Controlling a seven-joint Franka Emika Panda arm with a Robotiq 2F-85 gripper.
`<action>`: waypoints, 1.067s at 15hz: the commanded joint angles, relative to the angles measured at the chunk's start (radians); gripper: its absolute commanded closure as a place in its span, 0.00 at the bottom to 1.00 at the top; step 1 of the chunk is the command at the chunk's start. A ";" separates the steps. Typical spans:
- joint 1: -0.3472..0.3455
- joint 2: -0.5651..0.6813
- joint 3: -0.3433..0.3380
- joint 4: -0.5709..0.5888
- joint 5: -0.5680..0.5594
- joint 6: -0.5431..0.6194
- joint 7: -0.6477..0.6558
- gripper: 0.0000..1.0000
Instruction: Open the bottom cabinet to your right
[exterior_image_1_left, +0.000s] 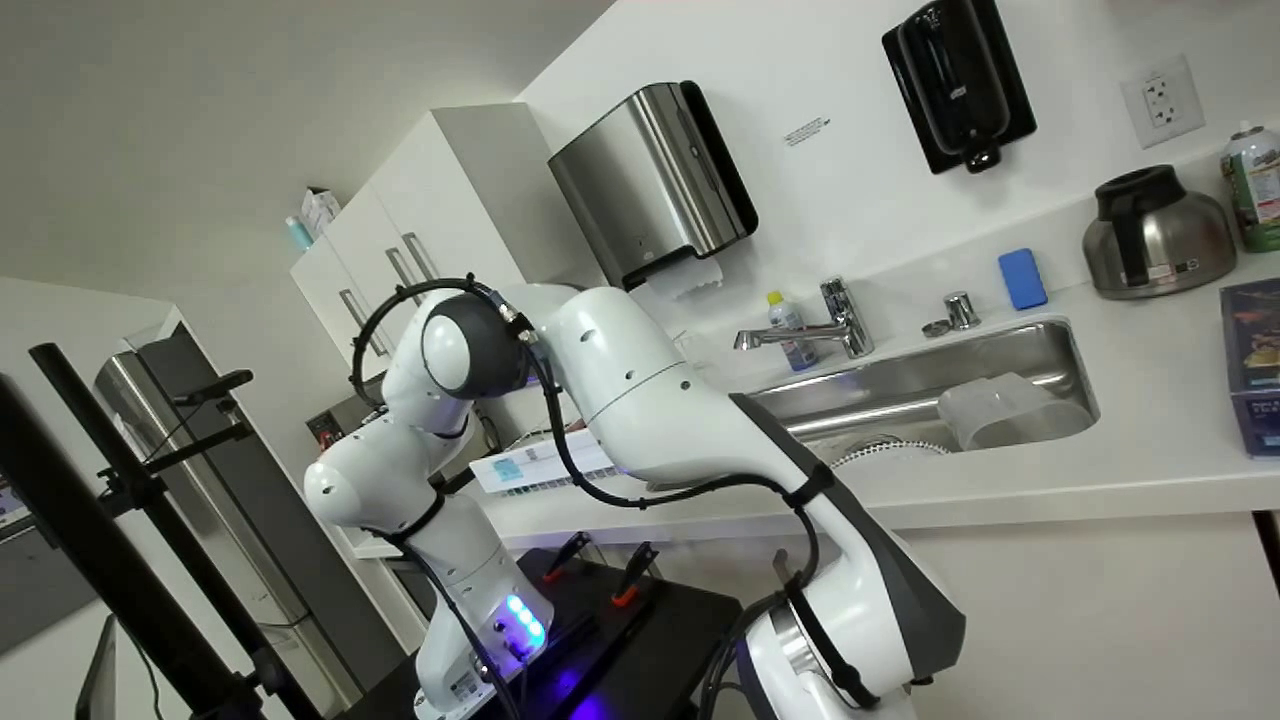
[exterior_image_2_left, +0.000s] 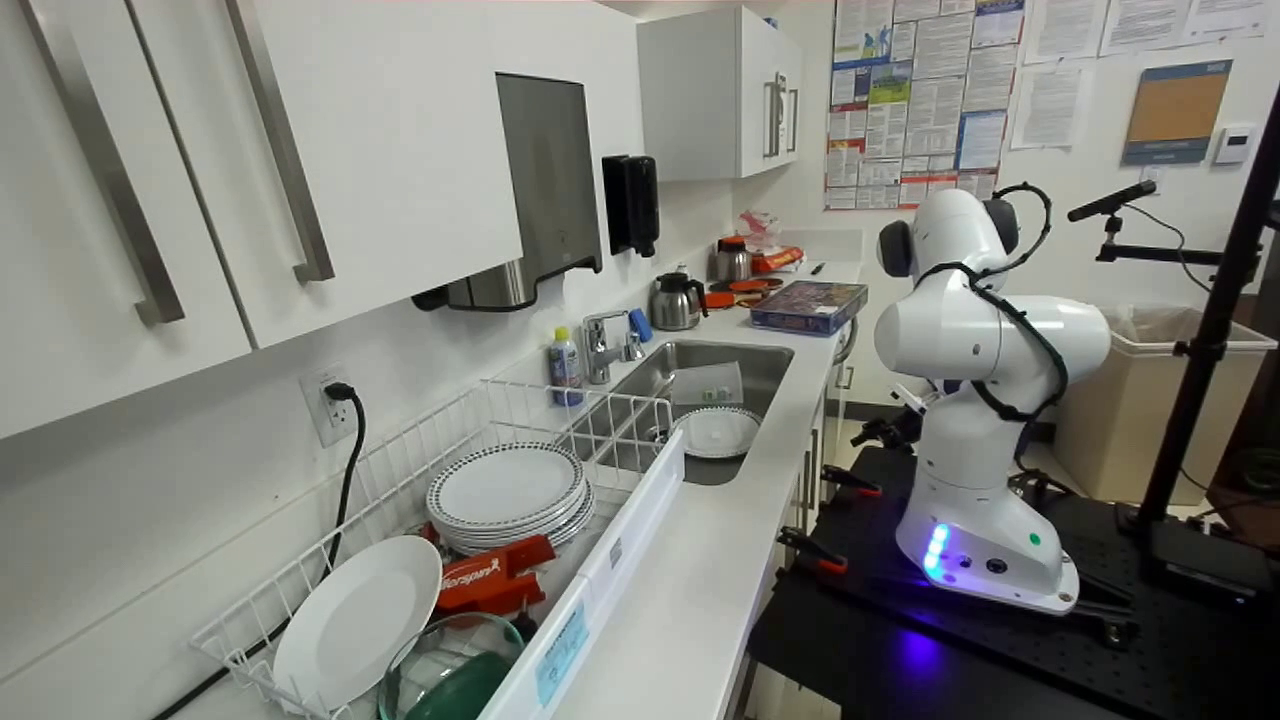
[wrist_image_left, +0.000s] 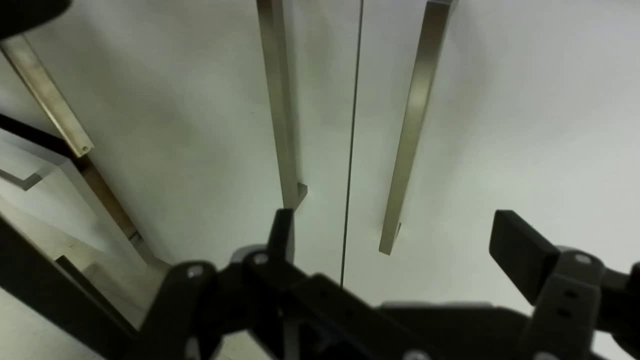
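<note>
The bottom cabinet (wrist_image_left: 525, 125) fills most of the wrist view with flat white doors, which are shut with a thin dark seam between them. Its front also shows below the counter in an exterior view (exterior_image_1_left: 1080, 610). A silver bar handle (wrist_image_left: 412, 125) is right of the seam, and another handle (wrist_image_left: 277, 100) is left of it. My gripper (wrist_image_left: 397, 227) is open and empty. The right handle's lower end appears between the fingertips; I cannot tell how far ahead it is. The left fingertip overlaps the left handle's lower end in the picture.
The white counter (exterior_image_2_left: 690, 560) with its sink (exterior_image_1_left: 1075, 400) runs above the cabinet. The robot stands on a black table (exterior_image_2_left: 830, 640) with clamps (exterior_image_2_left: 815, 550) on the edge nearest the cabinet. A third handle (wrist_image_left: 50, 95) shows at the wrist view's left. A black camera stand (exterior_image_2_left: 1200, 330) is nearby.
</note>
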 joint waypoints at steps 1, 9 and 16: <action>-0.017 0.021 0.035 -0.014 0.095 -0.038 -0.035 0.00; 0.004 0.105 0.067 -0.011 0.279 -0.093 -0.112 0.00; 0.025 0.134 0.067 -0.016 0.375 -0.154 -0.135 0.00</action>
